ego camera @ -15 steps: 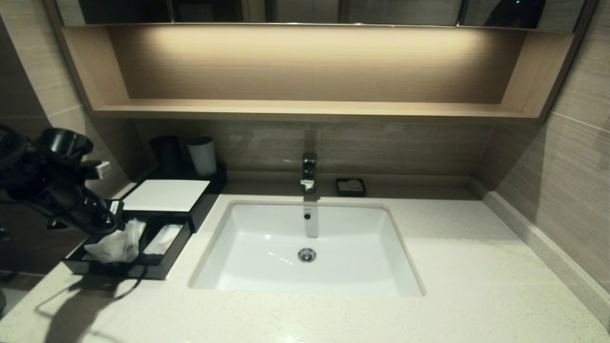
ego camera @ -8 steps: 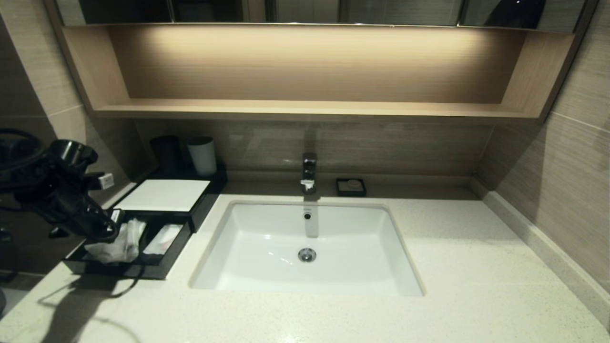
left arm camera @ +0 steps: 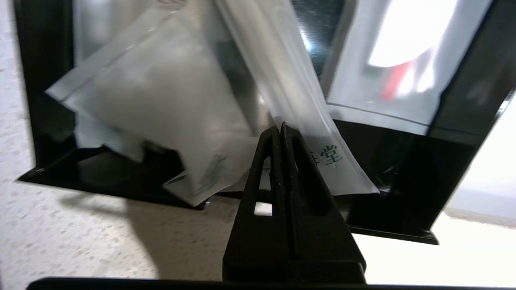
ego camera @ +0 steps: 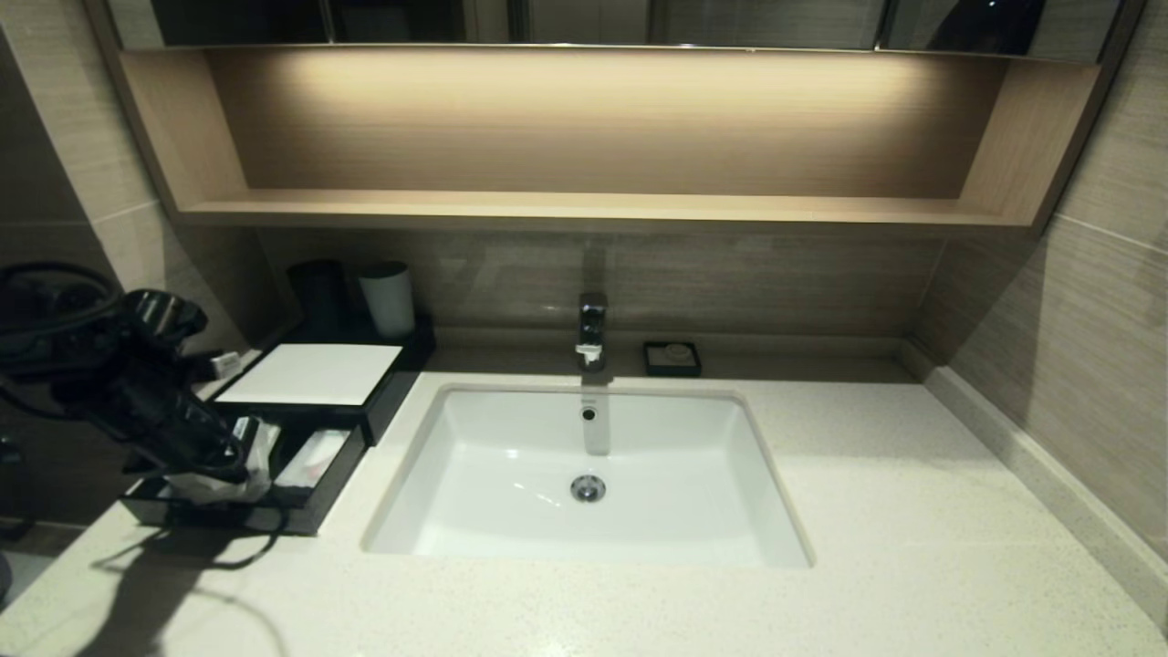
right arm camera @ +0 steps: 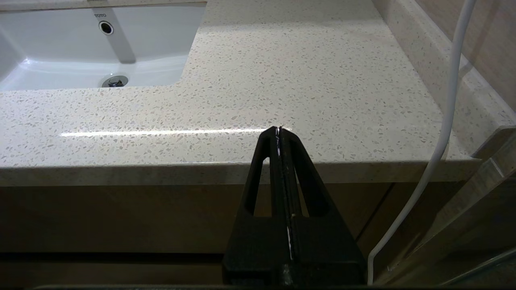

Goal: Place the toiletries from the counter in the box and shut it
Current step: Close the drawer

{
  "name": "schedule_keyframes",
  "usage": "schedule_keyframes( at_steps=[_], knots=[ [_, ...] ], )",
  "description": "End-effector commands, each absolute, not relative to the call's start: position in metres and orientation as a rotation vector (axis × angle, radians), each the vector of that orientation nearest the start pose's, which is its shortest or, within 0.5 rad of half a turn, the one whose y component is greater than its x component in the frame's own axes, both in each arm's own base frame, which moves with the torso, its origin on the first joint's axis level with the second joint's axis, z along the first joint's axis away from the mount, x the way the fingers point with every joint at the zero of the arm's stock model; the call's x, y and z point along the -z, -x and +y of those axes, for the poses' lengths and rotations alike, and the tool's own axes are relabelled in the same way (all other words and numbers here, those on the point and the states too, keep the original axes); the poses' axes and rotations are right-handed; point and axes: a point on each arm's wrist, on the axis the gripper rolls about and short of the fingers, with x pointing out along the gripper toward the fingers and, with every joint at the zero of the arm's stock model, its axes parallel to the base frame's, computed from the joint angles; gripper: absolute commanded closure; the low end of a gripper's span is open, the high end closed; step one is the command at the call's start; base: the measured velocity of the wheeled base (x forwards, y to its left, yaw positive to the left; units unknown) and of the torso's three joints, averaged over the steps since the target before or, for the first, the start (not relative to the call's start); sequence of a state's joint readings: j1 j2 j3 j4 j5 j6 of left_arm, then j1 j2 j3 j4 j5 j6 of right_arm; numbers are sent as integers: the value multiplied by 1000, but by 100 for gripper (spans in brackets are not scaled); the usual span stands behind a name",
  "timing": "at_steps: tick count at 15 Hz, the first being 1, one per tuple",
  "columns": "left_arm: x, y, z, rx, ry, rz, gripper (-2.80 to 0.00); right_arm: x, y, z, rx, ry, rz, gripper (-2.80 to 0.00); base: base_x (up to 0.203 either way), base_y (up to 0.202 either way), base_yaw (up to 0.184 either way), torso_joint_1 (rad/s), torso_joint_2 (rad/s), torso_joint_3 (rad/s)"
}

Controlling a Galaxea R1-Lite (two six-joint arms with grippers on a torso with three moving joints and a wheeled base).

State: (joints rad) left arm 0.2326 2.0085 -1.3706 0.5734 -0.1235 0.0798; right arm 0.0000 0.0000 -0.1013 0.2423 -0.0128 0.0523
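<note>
Lowered since a second ago, left gripper (ego camera: pixel 239 464) now sits over the box's (ego camera: pixel 310 374) open drawer (ego camera: pixel 301 511).
Fingers pressed together, gripping nothing; toiletries (left arm camera: pixel 161 104) lie inside, at the sink's (ego camera: pixel 776 511) nine o'clock. Right gripper (right arm camera: pixel 279 129), also closed, parks above the counter (right arm camera: pixel 282 80).

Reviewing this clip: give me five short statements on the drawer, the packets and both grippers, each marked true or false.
1. The box has its drawer pulled out. True.
2. The left gripper is wide open. False: it is shut, its tips meeting beside the packets.
3. Packets lie in the drawer. True.
4. The right gripper holds a sachet. False: it is shut, empty, parked at the counter edge.
5. The sink has packets in it. False: none are there.
</note>
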Motion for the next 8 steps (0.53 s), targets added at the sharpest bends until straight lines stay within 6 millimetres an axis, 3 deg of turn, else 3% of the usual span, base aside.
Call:
schedule_keyframes(
  at_steps=[1,4,8],
  knots=[
    [-129,-342,73,16,178,1198,0,-78,32,0,16,-51,142,0,0,0,0,0,0,0],
    [-126,-343,61,68,175,1205,0,-78,32,0,16,-51,142,0,0,0,0,0,0,0],
    [-138,-341,65,52,160,1163,0,-78,32,0,17,-51,142,0,0,0,0,0,0,0]
  ],
)
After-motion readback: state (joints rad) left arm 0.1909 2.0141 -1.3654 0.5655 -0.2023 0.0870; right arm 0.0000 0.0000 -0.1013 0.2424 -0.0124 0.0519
